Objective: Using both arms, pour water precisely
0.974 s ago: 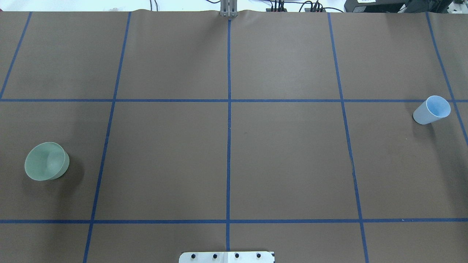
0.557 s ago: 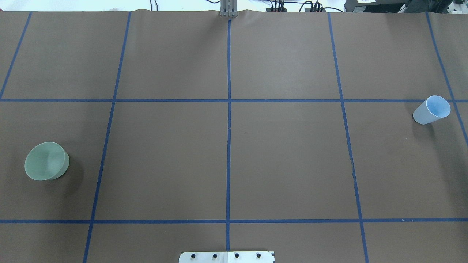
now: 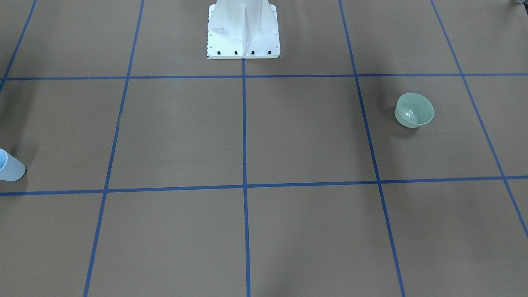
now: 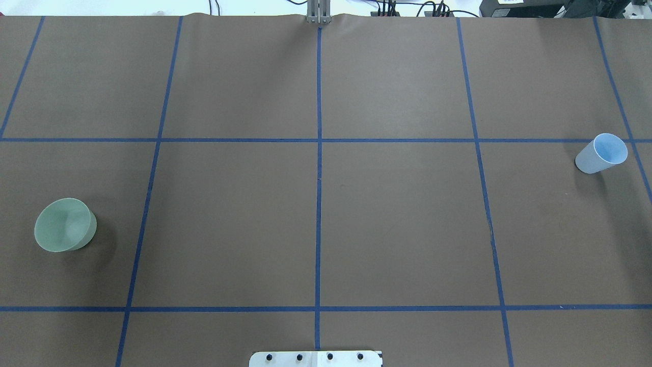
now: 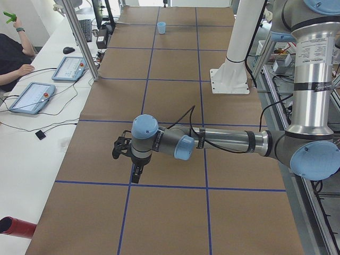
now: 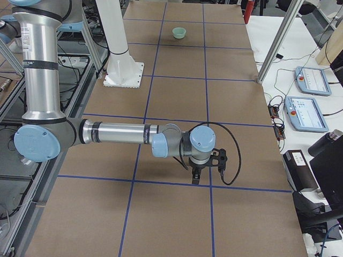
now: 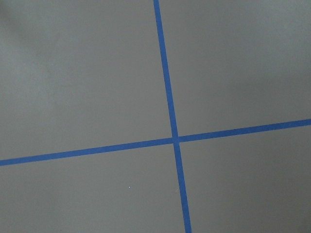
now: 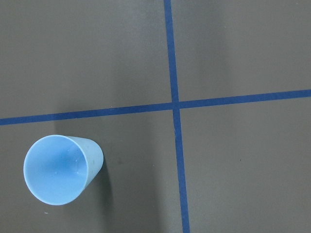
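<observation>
A light blue cup [image 4: 602, 153] stands upright at the table's right end, also seen as the cup [image 8: 60, 170] from above in the right wrist view. A pale green bowl [image 4: 65, 225] sits at the left end; a glint shows inside the bowl [image 3: 414, 110]. Water itself I cannot make out. My left gripper [image 5: 136, 175] hangs fingers-down above the table in the exterior left view, and my right gripper [image 6: 195, 174] does the same in the exterior right view. I cannot tell whether either is open or shut. Neither arm shows in the overhead view.
The white pedestal [image 3: 243, 29] stands at the robot's edge, mid-table. Blue tape lines [image 7: 170, 111] grid the brown table cover. Beside the table are tablets [image 5: 32, 95], a person's arm [image 5: 16, 69], metal posts [image 6: 278, 40] and a red object [image 5: 16, 226].
The cup and bowl have not moved. Only the shading inside the bowl has shifted slightly.
</observation>
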